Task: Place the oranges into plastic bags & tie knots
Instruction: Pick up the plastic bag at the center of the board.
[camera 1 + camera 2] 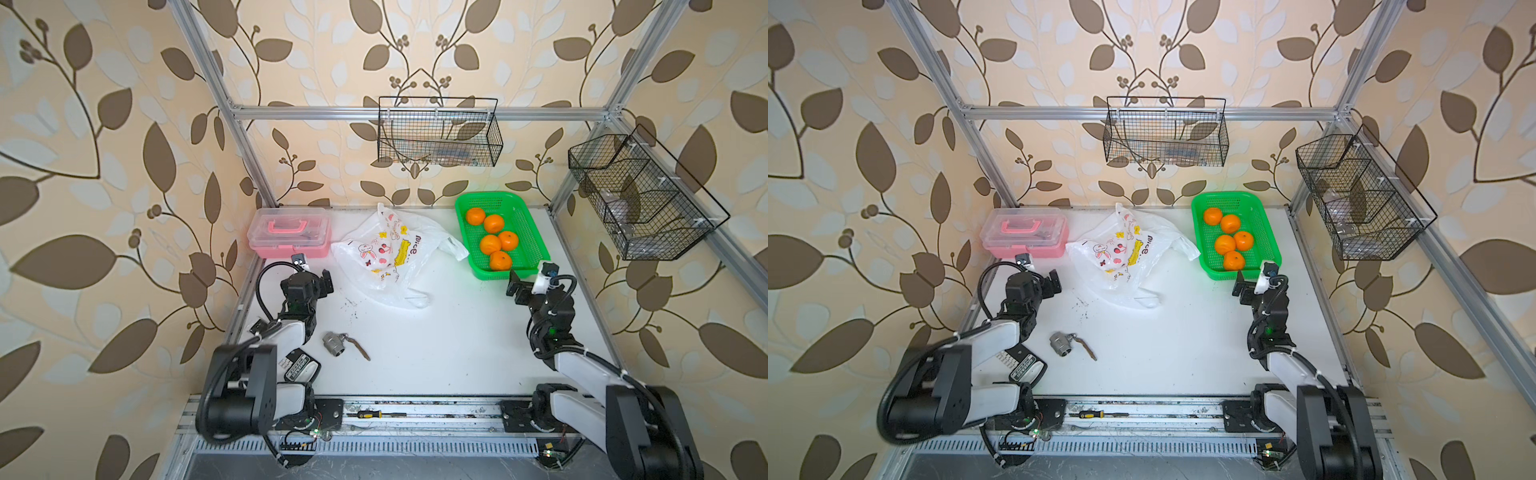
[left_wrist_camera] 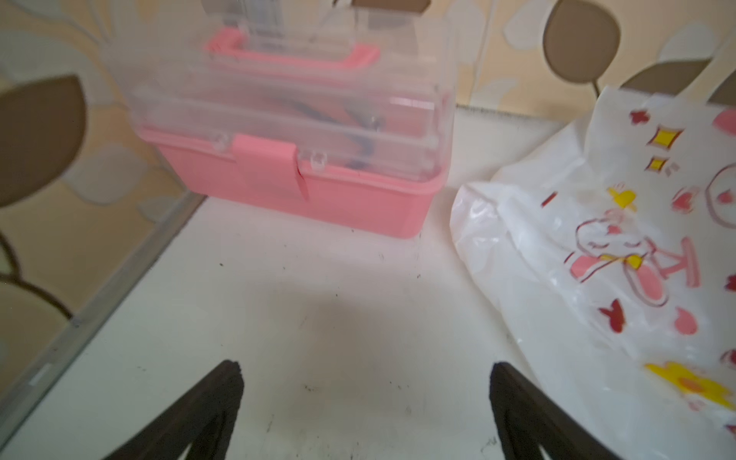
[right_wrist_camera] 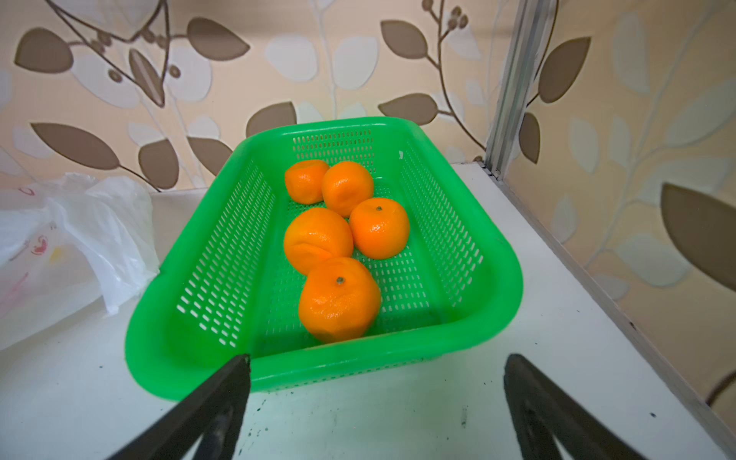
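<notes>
Basket (image 3: pixel 338 372) rim sits just ahead of wide-open right claw (image 3: pixel 378 358); bag (image 2: pixel 577 223) edge flanks wide-open left claw (image 2: pixel 364 365).

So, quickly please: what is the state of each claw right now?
Left claw: open, holding nothing.
Right claw: open, holding nothing.

White table (image 1: pixel 436 353) bears toolbox (image 1: pixel 289 232), bag (image 1: pixel 386 253), basket (image 1: pixel 530 232), metal fitting (image 1: pixel 333 344)

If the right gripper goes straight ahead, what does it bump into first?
Probably the green basket, at its near wall, right in front of the open right gripper. If it passes above the rim, the nearest orange comes first.
</notes>
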